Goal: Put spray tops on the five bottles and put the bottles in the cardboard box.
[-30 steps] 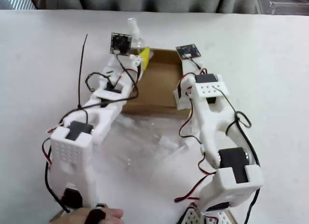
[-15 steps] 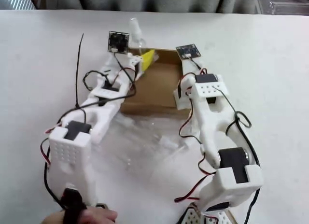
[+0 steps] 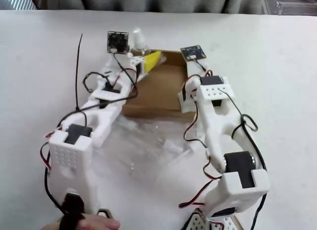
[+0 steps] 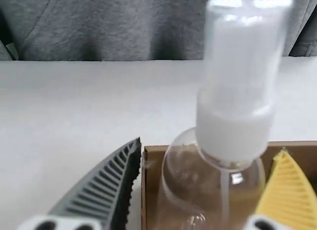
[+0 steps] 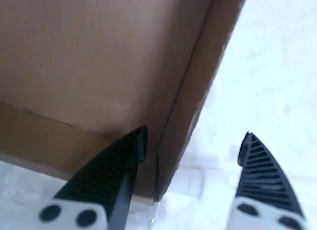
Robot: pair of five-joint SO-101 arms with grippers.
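Bottle (image 4: 198, 190) with spray top (image 4: 237, 76) sits free in open left pincer (image 4: 210, 146) at cardboard box (image 3: 163, 86) corner; right pincer (image 5: 195, 132) gapes, straddling the box wall.

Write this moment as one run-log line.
left tool: open around bottle, spray top fitted, at cardboard box corner | right tool: open, straddling its wall

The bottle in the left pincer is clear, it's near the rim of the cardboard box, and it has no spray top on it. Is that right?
Not quite. The bottle does have a spray top, white under a clear cap, as the left wrist view shows. The rest stands: the bottle is clear, and it stands in the open left pincer near the rim of the cardboard box.
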